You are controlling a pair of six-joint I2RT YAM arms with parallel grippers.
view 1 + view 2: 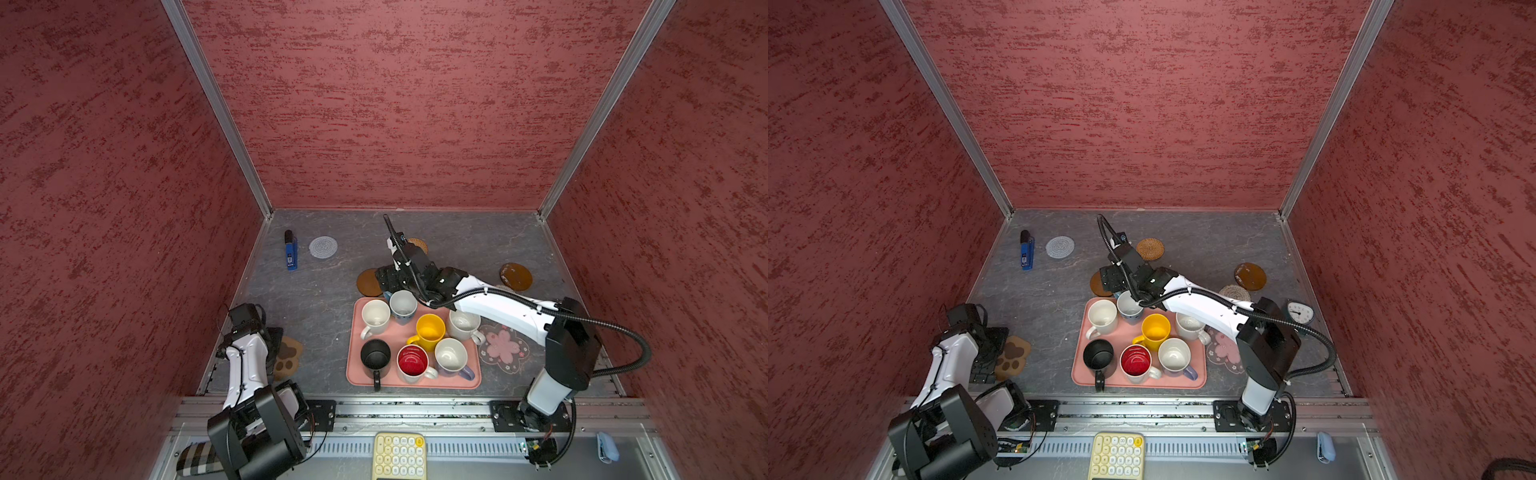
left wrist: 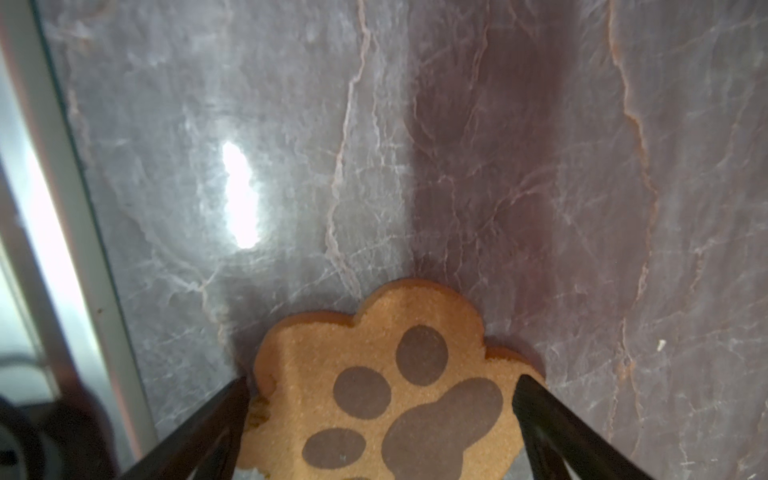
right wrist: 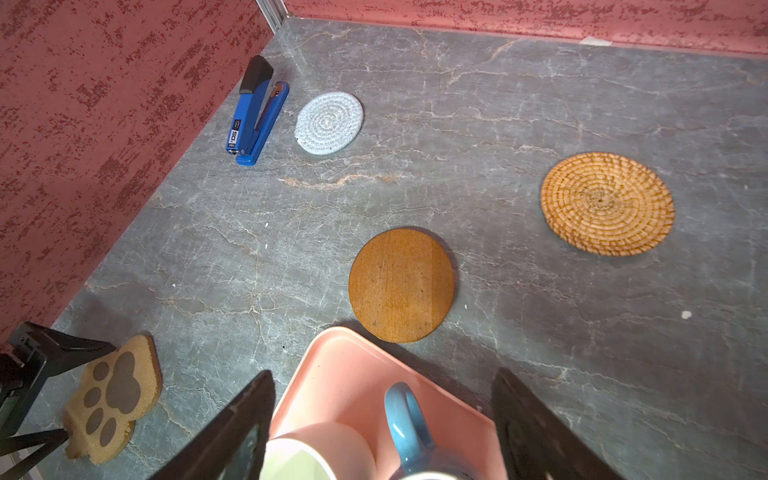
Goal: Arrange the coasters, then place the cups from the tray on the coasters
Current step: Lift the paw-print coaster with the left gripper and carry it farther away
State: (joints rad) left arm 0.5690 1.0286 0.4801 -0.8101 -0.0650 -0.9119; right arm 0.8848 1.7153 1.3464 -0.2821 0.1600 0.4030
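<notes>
Cups: all seven stand on the salmon tray, near middle of the grey table in both top views. The blue mug is at the tray's far edge, the yellow mug central. Coasters lie bare around the tray:
- grey woven coaster far left, beside a blue stapler
- wicker coaster far middle
- brown disc just past the tray's far-left corner
- second brown disc right, against the beige woven coaster
- pink flower coaster just beside the tray's right edge
- paw coaster near left

The right gripper hangs over the first disc.

Left wrist: paw coaster flat on the table. The left gripper is spread wide, one finger at each side of it. Contact cannot be told.

Right wrist: right gripper stands wide and holds nothing. The tray corner and the blue mug's handle show between its fingers. Beyond them the brown disc lies just beside the tray.
</notes>
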